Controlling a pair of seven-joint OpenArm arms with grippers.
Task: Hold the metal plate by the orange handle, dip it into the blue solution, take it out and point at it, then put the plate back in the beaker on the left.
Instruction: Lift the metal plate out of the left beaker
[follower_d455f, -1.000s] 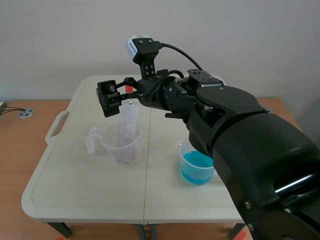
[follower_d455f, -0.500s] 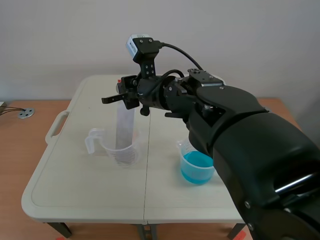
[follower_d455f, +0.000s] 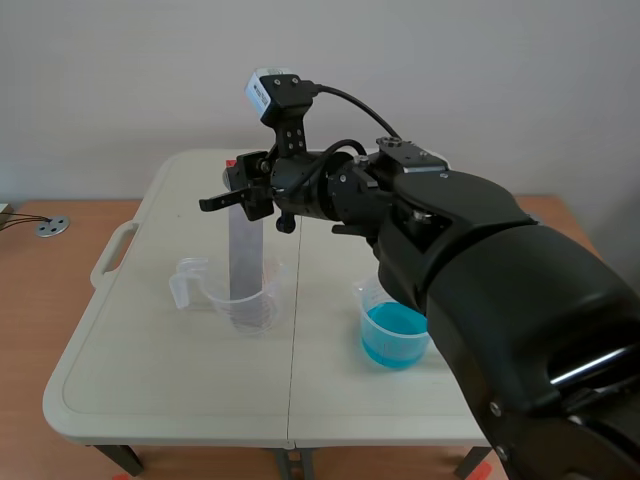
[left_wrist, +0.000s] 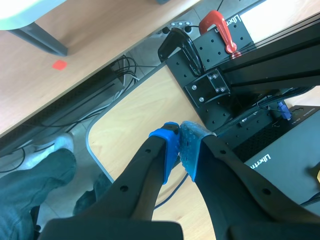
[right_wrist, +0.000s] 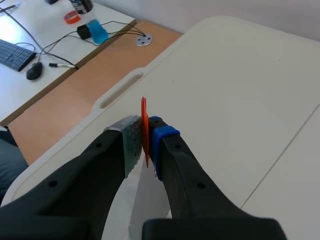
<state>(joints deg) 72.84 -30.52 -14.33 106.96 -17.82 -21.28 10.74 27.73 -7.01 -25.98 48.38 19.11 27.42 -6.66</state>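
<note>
Pinching the orange handle (right_wrist: 144, 117) from both sides, the 2 fingers of the right gripper (right_wrist: 144, 135) are closed on it, and the thin tab stands on edge between the grey-green pad (right_wrist: 131, 140) and the blue pad (right_wrist: 161, 137). In the scene view this gripper (follower_d455f: 240, 190) is held above the worktop's left half. The metal plate (follower_d455f: 243, 255) hangs straight down from it, upright, with its lower end inside the clear beaker (follower_d455f: 215, 292). That beaker stands on the left half of the worktop (follower_d455f: 160, 370). The right arm (follower_d455f: 480, 270) comes in from the right and reaches past the middle, with a wrist camera (follower_d455f: 272, 92) above the gripper. Another beaker (follower_d455f: 372, 300) holding the blue solution (follower_d455f: 395, 338) stands on the right half, well apart from the clear one and partly behind the arm.

The left gripper (left_wrist: 181, 142) shows only in its own wrist view. Its 2 fingers are closed on nothing, and the blue pad (left_wrist: 170, 150) meets the pale dotted one (left_wrist: 192, 150). Ahead of it lie a wooden desk top, a black perforated frame (left_wrist: 210, 85) with a red clamp (left_wrist: 217, 27), and some cables.

Past the worktop's edge in the right wrist view, a side desk carries a keyboard (right_wrist: 12, 54) and a mouse (right_wrist: 34, 71).
</note>
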